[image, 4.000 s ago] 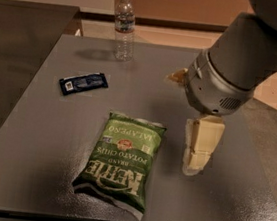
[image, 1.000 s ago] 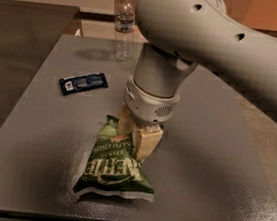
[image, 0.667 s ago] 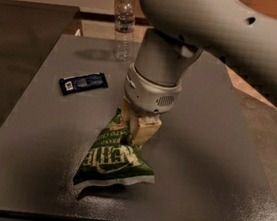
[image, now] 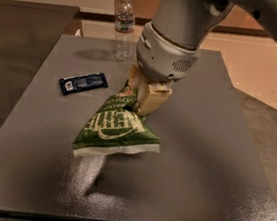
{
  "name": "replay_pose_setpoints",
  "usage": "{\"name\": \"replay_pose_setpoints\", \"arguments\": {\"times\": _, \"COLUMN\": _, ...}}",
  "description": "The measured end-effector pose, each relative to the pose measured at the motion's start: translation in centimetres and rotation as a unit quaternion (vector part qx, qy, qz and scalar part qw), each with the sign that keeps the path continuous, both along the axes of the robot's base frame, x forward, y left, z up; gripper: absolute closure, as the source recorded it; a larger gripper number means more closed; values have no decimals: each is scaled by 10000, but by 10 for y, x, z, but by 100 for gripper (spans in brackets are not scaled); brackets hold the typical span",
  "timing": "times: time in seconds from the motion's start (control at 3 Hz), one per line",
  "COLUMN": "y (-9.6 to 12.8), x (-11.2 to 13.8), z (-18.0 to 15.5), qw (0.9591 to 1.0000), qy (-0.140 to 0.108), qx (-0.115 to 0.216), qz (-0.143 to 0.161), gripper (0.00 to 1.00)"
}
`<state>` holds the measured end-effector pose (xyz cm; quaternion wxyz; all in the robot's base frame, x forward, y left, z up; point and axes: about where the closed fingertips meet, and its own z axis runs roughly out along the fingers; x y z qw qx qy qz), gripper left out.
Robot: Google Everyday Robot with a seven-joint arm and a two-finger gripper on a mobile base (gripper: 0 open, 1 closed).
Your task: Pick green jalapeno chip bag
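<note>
The green jalapeno chip bag (image: 116,130) hangs in the air above the grey table (image: 215,142), upside down, its lower end flared and casting a shadow on the table below. My gripper (image: 141,98) is shut on the bag near its printed bottom end, its cream fingers (image: 152,99) pinching it from both sides. The grey arm comes down from the upper right and hides the upper part of the bag.
A dark blue snack bar wrapper (image: 84,82) lies on the table to the left of the bag. A clear water bottle (image: 123,26) stands upright at the table's far edge. A second dark table (image: 22,33) sits to the left.
My gripper came over to the bag, shut on it near its printed bottom end and has raised it; the bag has gone from lying flat to hanging off the table.
</note>
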<state>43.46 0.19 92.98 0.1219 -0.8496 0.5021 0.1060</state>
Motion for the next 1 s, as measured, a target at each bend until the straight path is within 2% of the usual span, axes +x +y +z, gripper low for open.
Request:
{"name": "replay_pose_setpoints", "arguments": {"times": 0.67, "y": -3, "x": 16, "z": 53, "qw": 9978, "qy": -314, "qx": 575, "qz": -23, "gripper": 100}}
{"name": "replay_pose_setpoints", "arguments": {"times": 1.0, "y": -3, "x": 17, "z": 53, "qw": 9978, "qy": -322, "qx": 581, "qz": -25, "gripper": 100}}
